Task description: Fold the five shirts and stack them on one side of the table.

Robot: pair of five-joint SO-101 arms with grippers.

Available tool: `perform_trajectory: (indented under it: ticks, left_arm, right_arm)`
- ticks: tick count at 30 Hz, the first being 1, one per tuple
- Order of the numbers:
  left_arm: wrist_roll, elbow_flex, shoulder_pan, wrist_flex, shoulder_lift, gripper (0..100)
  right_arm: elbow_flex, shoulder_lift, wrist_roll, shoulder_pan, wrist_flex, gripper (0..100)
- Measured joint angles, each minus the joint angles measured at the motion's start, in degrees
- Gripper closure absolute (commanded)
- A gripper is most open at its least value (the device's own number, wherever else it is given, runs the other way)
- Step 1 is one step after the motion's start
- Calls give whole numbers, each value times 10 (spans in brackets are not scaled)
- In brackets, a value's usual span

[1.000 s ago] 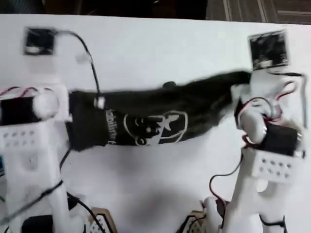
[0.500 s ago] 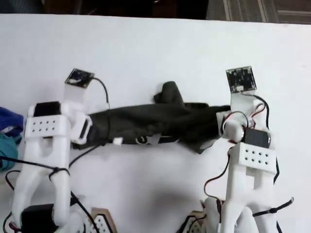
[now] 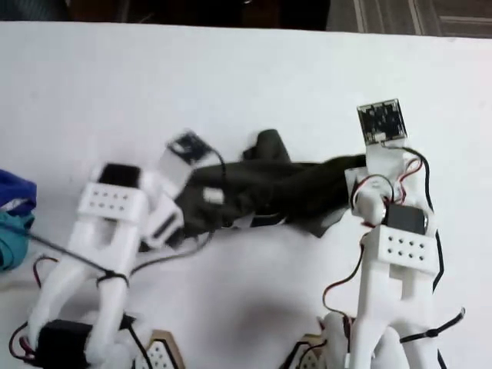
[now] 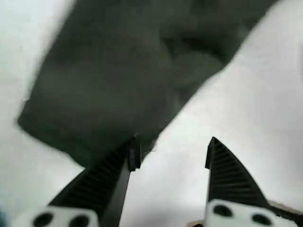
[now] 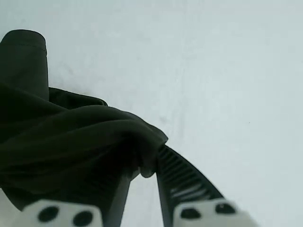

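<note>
The black shirt (image 3: 269,188) lies bunched into a rumpled rope across the middle of the table (image 3: 231,69), well away from every edge, with one sleeve (image 3: 269,146) poking out toward the far edge. A scrap of white print (image 3: 246,221) shows on the side facing the near edge, but most of it is buried in the folds and cannot be read as a shape. The shirt's end toward the table's right edge is gathered up in the right claw (image 5: 144,177), which is clamped on it. In the right wrist view the cloth (image 5: 71,142) drapes over one finger and hides it almost entirely, leaving the other ribbed finger (image 5: 182,182) bare. From above, the right arm (image 3: 396,254) covers that grip with its own wrist. At the shirt's other end sits the left arm (image 3: 108,223), blurred in the high view. Its left claw (image 4: 173,153) stands wide apart and holds nothing, one finger (image 4: 128,158) at the hem of the dark cloth (image 4: 123,80) and the other over bare table; the blur leaves it unclear whether that finger touches the fabric. At the table's left edge, blue fabric (image 3: 15,196) and teal fabric (image 3: 11,238) are cut off by the frame, too little showing to tell what they are.
</note>
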Motion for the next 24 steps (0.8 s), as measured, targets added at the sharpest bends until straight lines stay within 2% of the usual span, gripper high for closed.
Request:
perform_trajectory:
  ticks: [5,10,15,22,24]
  left_arm:
    - [-13,94,-23,-129,29,761]
    - [-13,96,-87,-216,79,762]
    - [-13,47,-136,-217,128,762]
    - [-13,11,-142,-190,177,763]
    - [-13,6,-142,-188,184,793]
  right_arm:
    - [0,0,0,0,0,981]
    - [0,0,0,0,0,981]
    - [4,0,0,0,0,981]
    - [11,0,0,0,0,981]
    - [17,0,0,0,0,981]
